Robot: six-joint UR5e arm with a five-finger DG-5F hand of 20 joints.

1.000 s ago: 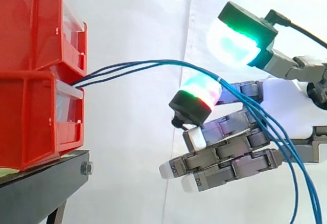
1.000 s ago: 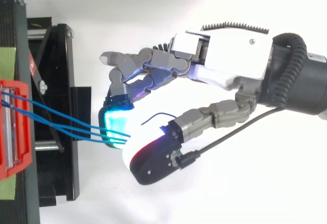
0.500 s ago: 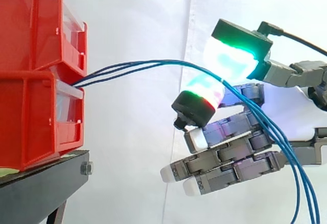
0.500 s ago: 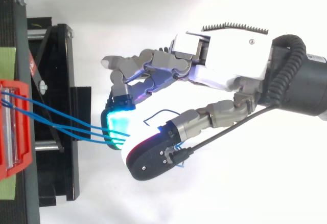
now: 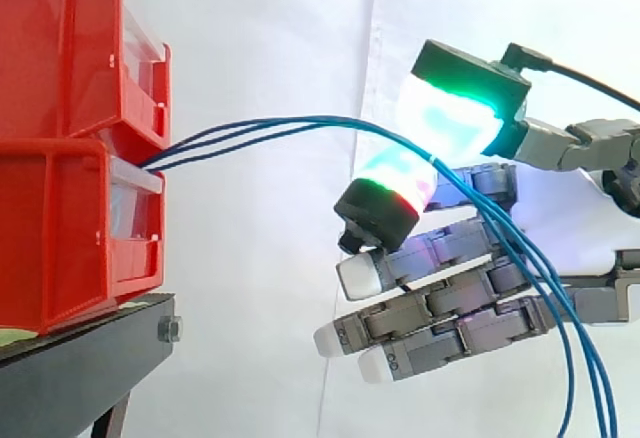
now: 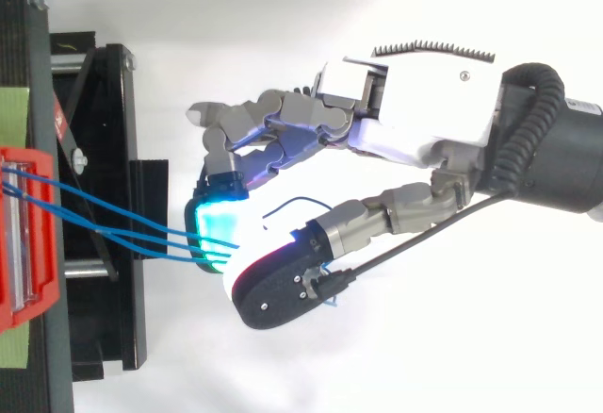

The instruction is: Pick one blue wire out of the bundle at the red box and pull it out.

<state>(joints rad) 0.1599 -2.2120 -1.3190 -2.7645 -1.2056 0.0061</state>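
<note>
Beside the red bins [image 5: 70, 158], hand [image 6: 424, 111] with thumb and finger pads [image 5: 395, 183] tight around 3 blue wires [image 5: 270, 128].

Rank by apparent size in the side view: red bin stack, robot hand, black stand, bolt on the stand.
1. Red bin stack and robot hand: about alike, not ranked; nearness to the camera could skew it.
2. Black stand, the part in view.
3. Bolt.

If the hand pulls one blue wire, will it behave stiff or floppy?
Probably floppy: the blue wires arc from the red box and droop past the hand. Likely light and thin, so one may slip. They run close together, so neighbours might drag along.
</note>
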